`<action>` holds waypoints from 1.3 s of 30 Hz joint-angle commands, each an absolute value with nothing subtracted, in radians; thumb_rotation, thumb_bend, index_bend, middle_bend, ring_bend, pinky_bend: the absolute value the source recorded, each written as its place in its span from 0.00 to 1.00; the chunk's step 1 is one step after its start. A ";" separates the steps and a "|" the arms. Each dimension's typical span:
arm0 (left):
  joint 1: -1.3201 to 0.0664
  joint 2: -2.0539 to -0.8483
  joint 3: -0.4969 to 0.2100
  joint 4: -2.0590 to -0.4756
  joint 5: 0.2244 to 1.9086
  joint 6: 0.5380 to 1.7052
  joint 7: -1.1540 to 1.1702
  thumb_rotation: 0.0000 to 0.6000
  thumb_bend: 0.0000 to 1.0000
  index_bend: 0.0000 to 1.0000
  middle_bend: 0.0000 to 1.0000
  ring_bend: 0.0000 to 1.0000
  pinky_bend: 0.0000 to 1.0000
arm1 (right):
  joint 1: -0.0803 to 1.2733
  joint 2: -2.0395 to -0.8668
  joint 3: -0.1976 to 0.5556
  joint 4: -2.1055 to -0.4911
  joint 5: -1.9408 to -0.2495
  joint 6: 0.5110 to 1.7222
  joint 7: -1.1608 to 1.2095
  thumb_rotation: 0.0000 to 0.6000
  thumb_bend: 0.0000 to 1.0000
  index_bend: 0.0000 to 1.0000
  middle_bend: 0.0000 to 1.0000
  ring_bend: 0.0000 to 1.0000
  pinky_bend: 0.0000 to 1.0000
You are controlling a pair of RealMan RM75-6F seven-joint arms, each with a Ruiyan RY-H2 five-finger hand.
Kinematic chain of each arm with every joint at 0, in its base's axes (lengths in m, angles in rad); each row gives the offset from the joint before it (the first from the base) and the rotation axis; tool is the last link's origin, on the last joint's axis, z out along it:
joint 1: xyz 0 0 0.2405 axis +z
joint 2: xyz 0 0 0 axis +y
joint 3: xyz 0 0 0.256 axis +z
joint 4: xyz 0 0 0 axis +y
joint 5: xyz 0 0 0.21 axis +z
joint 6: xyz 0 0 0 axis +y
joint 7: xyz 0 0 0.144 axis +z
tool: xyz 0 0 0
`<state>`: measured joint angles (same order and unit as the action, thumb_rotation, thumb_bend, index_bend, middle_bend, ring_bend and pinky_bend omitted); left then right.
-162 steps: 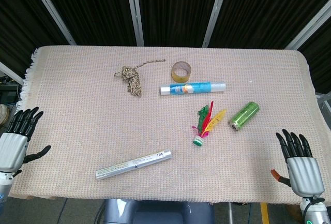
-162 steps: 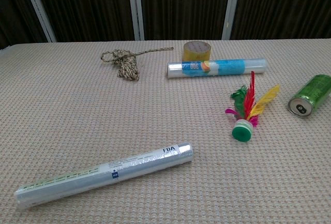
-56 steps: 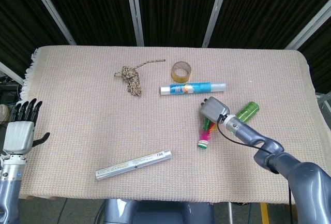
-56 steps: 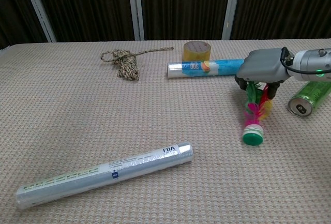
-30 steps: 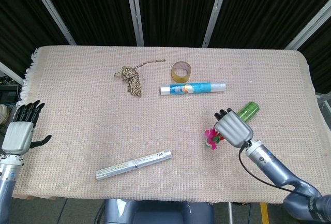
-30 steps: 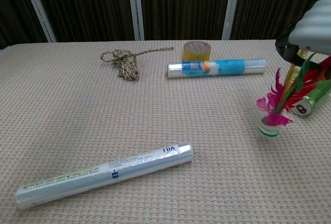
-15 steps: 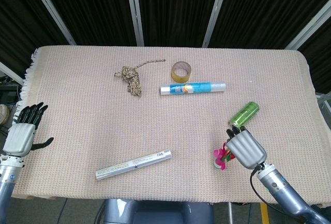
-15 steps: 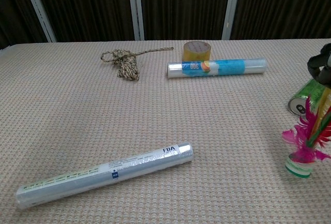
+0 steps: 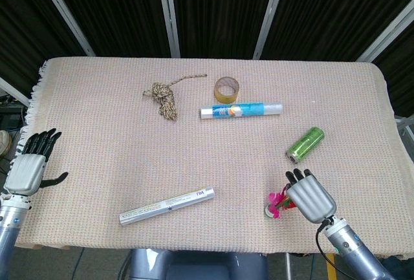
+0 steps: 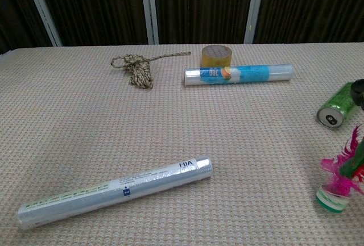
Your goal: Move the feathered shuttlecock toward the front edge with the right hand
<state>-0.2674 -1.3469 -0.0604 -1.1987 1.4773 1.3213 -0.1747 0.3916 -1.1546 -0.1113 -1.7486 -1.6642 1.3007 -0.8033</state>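
On the tabletop [image 9: 97, 99], a rope [image 9: 165, 97] lies far left, tape [image 9: 227, 88] just behind a tube [image 9: 240, 110] at far centre, a can [image 9: 305, 144] to the right, a long roll [image 9: 167, 205] near left, and the shuttlecock [image 9: 275, 203] near right, beside the right robot hand [image 9: 309, 195].

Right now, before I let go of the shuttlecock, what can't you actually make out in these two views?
- Right hand: head view shows only its back, hiding the fingers' hold on the feathered shuttlecock.
- Chest view: the right edge cuts off the feathers and nearly all of the hand.
- Shuttlecock base: whether it touches the cloth is unclear.
- Left hand: absent from chest view.
- Silver tube: print too small to read.
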 commanded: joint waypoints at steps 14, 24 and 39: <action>-0.260 -1.336 -0.052 -1.214 1.505 1.359 -0.195 1.00 0.19 0.00 0.00 0.00 0.00 | 0.251 -1.077 -0.190 -1.863 -1.709 1.376 -0.893 1.00 0.14 0.00 0.11 0.15 0.59; -0.250 -1.322 -0.051 -1.228 1.523 1.397 -0.218 1.00 0.19 0.00 0.00 0.00 0.00 | 0.155 -1.002 -0.199 -1.925 -1.762 1.483 -0.973 1.00 0.11 0.00 0.05 0.07 0.43; -0.234 -1.313 -0.051 -1.254 1.546 1.454 -0.205 1.00 0.19 0.00 0.00 0.00 0.00 | 0.292 -1.018 0.074 -1.697 -1.419 1.339 -0.322 1.00 0.10 0.00 0.00 0.00 0.18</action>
